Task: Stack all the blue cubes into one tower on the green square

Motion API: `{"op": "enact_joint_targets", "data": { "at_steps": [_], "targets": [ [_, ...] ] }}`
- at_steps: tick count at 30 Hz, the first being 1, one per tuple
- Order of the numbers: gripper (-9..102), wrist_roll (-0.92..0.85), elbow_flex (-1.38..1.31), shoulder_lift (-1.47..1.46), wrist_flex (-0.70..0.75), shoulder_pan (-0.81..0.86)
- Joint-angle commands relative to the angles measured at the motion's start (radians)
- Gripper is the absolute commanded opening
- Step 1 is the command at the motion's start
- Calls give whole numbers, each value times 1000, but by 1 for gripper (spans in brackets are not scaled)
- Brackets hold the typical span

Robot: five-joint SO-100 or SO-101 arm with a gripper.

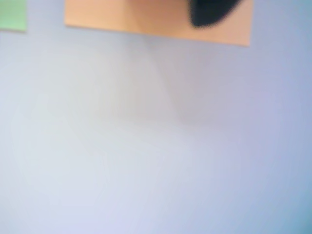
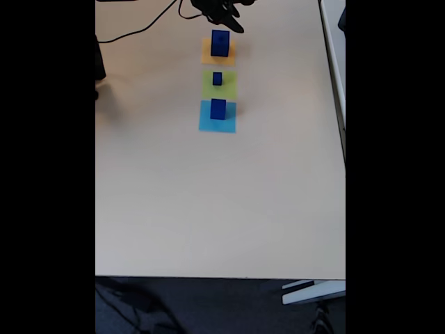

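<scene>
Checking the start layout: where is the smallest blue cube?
In the fixed view the smallest blue cube sits on the green square, between the two bigger cubes.

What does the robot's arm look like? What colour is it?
In the fixed view the gripper is black, with thin pointed fingers at the table's far edge. A black cable curves across the table toward it. In the wrist view one dark, rounded, blurry fingertip shows. No markings can be made out.

In the fixed view, three cubes [image 2: 220,42] [image 2: 217,78] [image 2: 218,108] are sitting on three squares [image 2: 218,50] [image 2: 220,84] [image 2: 217,117], lining up near the table's [image 2: 208,202] far edge.
</scene>
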Motion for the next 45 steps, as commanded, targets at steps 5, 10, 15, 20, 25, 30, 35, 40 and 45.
{"op": "enact_joint_targets", "data": {
  "at_steps": [5,10,15,20,25,30,35,40,45],
  "targets": [
    [28,-35,164,140,-106,58],
    [27,-64,262,161,-167,81],
    [28,-81,344,172,-232,94],
    [28,-83,422,173,-301,100],
    [28,-94,460,158,-344,110],
    [28,-106,482,153,-357,118],
    [29,-104,509,146,-377,123],
    [28,-107,531,130,-388,135],
    [28,-104,574,126,-423,137]
  ]
}}
